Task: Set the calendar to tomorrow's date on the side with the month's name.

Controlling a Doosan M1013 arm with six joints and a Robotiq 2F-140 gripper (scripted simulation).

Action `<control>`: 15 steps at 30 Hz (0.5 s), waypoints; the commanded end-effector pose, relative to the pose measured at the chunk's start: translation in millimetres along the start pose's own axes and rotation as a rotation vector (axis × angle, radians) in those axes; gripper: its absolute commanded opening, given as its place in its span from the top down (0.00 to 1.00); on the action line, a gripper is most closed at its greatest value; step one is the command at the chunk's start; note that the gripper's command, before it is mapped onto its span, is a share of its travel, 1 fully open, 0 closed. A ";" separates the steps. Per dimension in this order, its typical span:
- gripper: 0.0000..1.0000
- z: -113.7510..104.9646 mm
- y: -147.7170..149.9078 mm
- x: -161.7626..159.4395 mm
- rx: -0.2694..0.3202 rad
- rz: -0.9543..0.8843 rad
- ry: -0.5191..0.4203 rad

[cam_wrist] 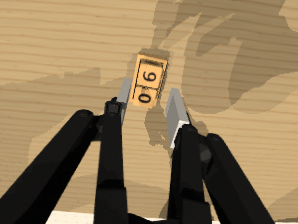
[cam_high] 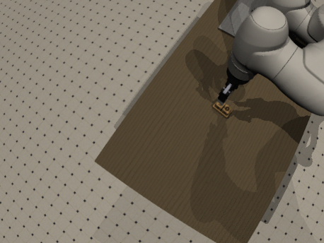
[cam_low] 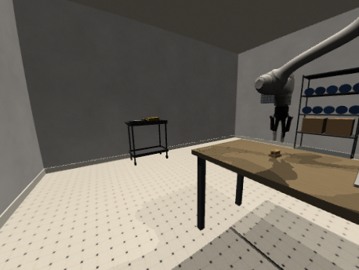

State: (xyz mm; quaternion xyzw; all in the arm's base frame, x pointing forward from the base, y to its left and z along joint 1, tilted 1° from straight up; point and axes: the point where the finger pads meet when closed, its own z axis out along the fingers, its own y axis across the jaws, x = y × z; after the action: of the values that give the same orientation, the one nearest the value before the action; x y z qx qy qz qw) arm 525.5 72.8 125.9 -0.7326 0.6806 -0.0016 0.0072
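The small wooden calendar tray (cam_wrist: 147, 80) lies flat on the table with two orange cubes side by side in it. In the wrist view the cube faces toward the camera read 0 (cam_wrist: 144, 96) and 6 (cam_wrist: 151, 76). The tray also shows in the top view (cam_high: 222, 109) and in the exterior view (cam_low: 275, 153). My gripper (cam_wrist: 149, 94) hangs well above the tray, pointing down at it, as the exterior view shows (cam_low: 279, 135). Its fingers are partly closed, with a gap about one cube wide and nothing between them. The month's name is not visible.
The brown table (cam_high: 212, 148) ends in edges at left and front. A grey flat object (cam_high: 230, 21) lies at its far corner. A shelf with blue plates and boxes (cam_low: 329, 114) stands behind the table. A black cart (cam_low: 146, 139) stands by the far wall.
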 end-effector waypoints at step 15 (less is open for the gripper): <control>0.72 3.2 0.0 -0.1 0.000 0.000 0.000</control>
State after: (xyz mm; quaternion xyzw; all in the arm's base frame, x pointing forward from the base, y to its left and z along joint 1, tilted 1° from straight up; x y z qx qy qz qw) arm 525.5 72.9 124.2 -0.7326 0.6806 -0.0016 0.0071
